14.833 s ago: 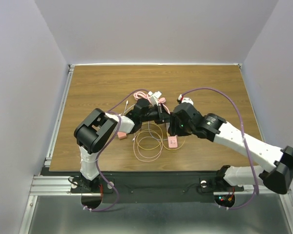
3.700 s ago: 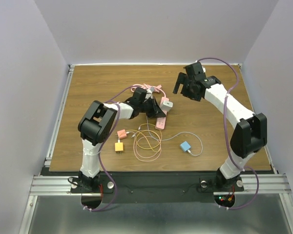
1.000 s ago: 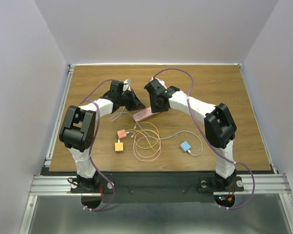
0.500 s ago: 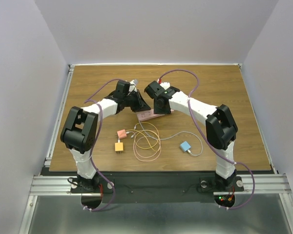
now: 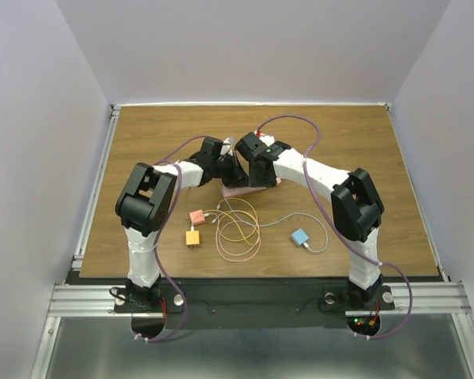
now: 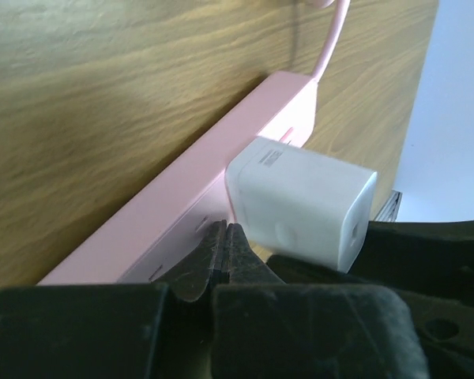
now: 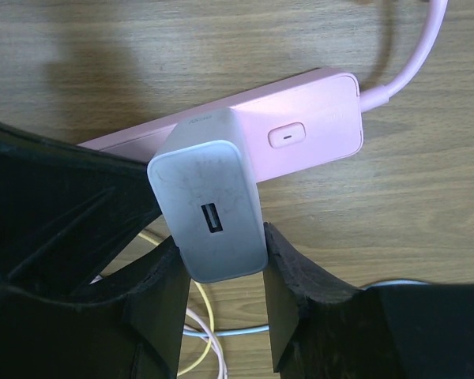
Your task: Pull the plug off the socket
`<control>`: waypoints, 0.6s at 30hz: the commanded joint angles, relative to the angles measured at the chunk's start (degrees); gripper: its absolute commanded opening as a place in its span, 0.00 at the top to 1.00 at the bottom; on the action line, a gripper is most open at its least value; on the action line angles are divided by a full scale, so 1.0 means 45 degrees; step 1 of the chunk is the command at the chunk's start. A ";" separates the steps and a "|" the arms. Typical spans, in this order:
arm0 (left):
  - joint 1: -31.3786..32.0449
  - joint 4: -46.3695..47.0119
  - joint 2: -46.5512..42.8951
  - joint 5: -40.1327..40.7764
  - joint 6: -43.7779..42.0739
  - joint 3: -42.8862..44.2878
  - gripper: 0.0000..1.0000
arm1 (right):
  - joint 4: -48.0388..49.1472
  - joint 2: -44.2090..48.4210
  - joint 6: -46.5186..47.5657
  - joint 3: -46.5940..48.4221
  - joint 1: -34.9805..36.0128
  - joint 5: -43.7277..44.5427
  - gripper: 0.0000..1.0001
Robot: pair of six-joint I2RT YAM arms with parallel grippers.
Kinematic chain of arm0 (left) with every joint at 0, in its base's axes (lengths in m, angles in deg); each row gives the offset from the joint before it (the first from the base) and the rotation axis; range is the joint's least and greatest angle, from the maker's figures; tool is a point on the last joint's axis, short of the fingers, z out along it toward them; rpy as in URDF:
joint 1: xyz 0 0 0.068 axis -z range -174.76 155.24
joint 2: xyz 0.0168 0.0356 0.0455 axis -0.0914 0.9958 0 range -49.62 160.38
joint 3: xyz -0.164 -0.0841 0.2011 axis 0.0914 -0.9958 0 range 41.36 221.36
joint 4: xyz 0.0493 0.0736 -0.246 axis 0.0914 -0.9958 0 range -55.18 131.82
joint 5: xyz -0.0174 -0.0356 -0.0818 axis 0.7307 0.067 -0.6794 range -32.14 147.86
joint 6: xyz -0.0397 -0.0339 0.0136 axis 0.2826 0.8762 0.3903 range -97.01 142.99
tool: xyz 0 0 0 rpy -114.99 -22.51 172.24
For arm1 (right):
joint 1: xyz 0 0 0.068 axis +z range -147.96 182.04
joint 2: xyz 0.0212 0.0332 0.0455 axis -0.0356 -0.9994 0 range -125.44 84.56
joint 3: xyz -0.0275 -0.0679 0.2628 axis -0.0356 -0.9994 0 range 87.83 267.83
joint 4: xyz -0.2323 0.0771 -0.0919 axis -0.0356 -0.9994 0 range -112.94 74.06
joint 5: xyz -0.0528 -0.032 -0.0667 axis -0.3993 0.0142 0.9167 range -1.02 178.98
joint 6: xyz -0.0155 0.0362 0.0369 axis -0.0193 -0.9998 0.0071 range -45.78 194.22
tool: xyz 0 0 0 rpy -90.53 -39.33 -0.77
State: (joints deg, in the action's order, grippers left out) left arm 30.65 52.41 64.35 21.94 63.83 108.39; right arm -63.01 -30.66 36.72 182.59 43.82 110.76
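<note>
Wooden table [image 5: 363, 142] bore the socket [image 7: 308, 134]; on it, the right gripper [image 7: 221, 246] clasped the white plug [image 7: 209, 209]; beside it, the left gripper [image 6: 221, 241] was pinched closed.

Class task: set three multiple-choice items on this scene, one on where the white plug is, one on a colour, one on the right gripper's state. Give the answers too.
1. Where is the white plug?
A) on the pink power strip
B) on the floor
C) on top of an arm

2. What colour is the small adapter lying right of the cable loops?
A) green
B) blue
C) black

3. The right gripper is:
A) wide open, holding nothing
B) shut on the white plug
C) out of view

Answers: 1 A, the right wrist view shows it on the strip; 2 B, the top view shows it blue; 3 B, it clamps the plug's two sides.
</note>
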 commanded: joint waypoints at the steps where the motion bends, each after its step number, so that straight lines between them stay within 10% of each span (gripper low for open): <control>1: -0.0216 -0.0322 0.0883 0.0951 -0.0384 -0.0127 1.00 | 0.0323 0.0096 0.0304 0.0251 0.0071 -0.0210 0.79; 7: -0.0236 -0.0186 0.1177 0.0991 -0.0501 -0.0557 1.00 | 0.0323 0.0330 0.1084 0.0036 0.0032 -0.0250 0.12; 18: -0.0236 0.0049 0.0826 0.1010 -0.0599 -0.1592 1.00 | 0.0753 0.0214 0.2941 0.0503 -0.0768 -0.0972 0.16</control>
State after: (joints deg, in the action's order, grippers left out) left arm 29.89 61.68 66.12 19.77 64.62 105.76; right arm -62.01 -30.64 45.70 181.94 41.81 107.83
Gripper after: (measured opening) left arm 0.015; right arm 0.882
